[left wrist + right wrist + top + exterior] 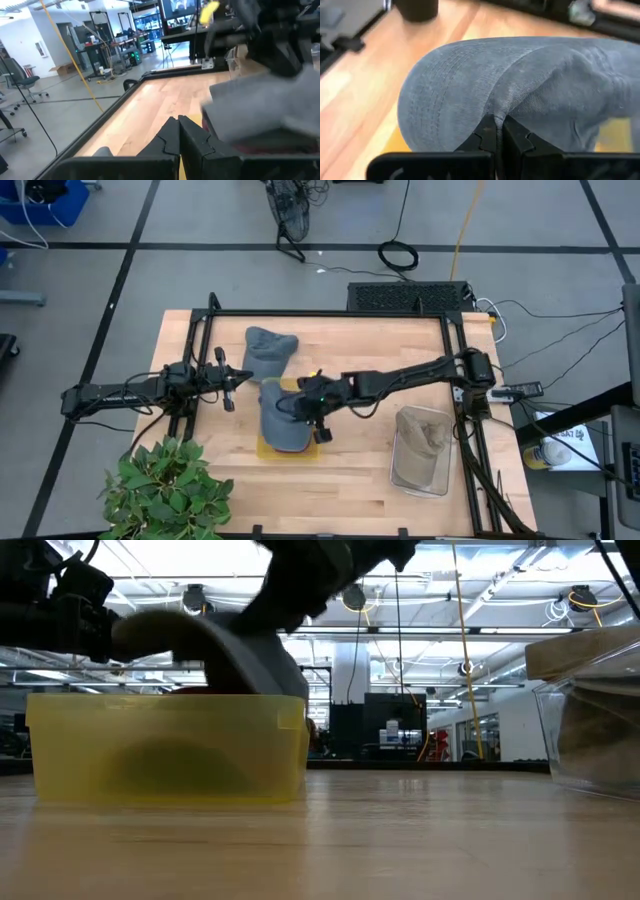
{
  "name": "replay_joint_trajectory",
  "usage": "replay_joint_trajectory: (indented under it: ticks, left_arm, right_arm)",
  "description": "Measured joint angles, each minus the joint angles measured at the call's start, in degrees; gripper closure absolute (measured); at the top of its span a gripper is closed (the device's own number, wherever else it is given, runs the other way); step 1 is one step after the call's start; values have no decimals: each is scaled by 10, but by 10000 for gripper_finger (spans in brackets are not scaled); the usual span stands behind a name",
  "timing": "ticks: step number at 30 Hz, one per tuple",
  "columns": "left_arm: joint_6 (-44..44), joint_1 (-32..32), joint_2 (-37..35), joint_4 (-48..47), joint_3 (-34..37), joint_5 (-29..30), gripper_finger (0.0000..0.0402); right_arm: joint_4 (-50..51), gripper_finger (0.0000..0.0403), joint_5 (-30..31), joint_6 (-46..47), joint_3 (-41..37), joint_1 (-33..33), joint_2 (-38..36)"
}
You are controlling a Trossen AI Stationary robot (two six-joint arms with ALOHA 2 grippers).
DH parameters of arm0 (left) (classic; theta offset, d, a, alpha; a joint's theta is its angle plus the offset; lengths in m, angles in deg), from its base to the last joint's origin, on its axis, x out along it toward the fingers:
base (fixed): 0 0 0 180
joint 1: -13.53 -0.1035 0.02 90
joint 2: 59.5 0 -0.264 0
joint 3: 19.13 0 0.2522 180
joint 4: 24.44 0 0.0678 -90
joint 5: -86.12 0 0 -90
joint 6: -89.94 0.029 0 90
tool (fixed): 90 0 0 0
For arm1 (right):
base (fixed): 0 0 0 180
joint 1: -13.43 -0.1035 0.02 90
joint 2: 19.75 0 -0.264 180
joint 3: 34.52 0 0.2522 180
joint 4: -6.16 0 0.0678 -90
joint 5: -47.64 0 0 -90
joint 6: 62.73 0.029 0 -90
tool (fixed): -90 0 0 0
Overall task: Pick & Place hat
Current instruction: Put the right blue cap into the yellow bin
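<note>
Placing step here: the right gripper (pixel 318 418) is clenched on a fold of the grey cloth hat (pixel 283 423), which hangs half inside the yellow plastic tub (pixel 170 750) on the wooden bench (pixel 370 470). Next it probably needs to let go and lift clear. Left gripper (pixel 179 131) sits pinched together nearby, holding nothing.

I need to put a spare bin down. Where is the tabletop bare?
Bare wood lies between the yellow bin and the clear bin, and between the second grey hat and the table's right rail. The middle is crowded: right gripper, grey hat.
</note>
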Motion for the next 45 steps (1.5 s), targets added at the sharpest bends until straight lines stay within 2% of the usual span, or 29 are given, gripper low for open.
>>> replay_joint_trajectory:
  ticks: [9, 17, 30, 37, 45]
  left_arm:
    - [-2, 0, 0, -4, 0, 0, 396]
    - [-2, 0, 0, -6, 0, 0, 396]
    - [-3, 0, 0, -8, 0, 0, 396]
    - [-4, 0, 0, -11, 0, 0, 396]
    - [-11, 0, 0, -17, 0, 0, 396]
  right_arm:
    - [20, 403, 1, -4, 0, 0, 37]
    - [61, 403, -15, -10, 0, 0, 40]
    - [46, 401, -15, 2, 1, 0, 65]
    - [21, 366, -15, 1, 0, 0, 70]
    - [15, 284, -15, 16, 0, 0, 70]
